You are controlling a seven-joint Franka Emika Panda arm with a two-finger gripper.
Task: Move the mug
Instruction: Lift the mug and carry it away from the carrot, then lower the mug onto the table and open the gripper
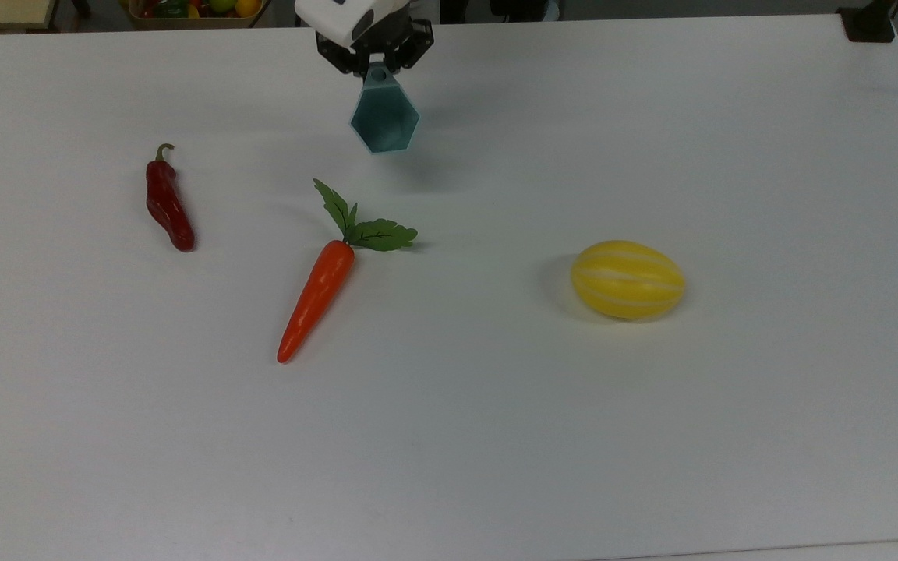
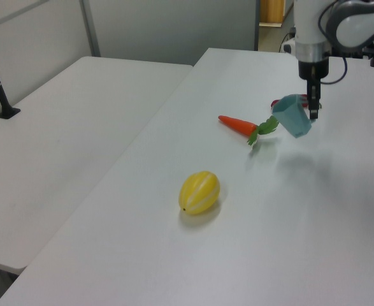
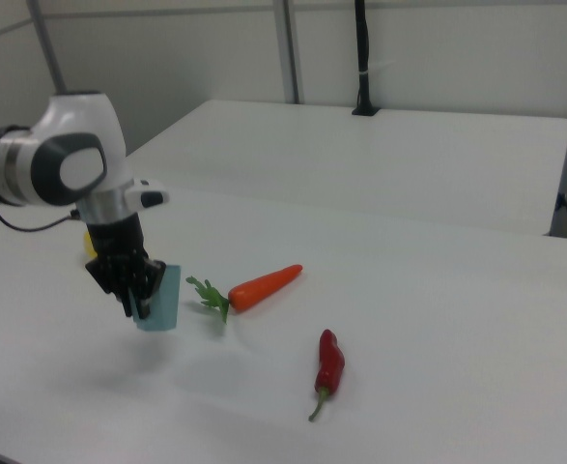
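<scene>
Hanging tilted above the table — pale teal faceted mug (image 1: 384, 121), claw (image 1: 375, 70) pinching its tab.

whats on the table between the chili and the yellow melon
The carrot lies between the chili and the melon, seen in the top view.

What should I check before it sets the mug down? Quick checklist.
1. Grip: gripper shut on the mug at its handle tab: ok.
2. Mug off the table, shadow below it: ok.
3. Mug attitude: tilted in the left view: not ok for a flat set-down.
4. Carrot apart from the mug: ok.
5. Red chili and yellow melon well aside in the top view: ok.
6. Height above table: still too high to let go.
</scene>
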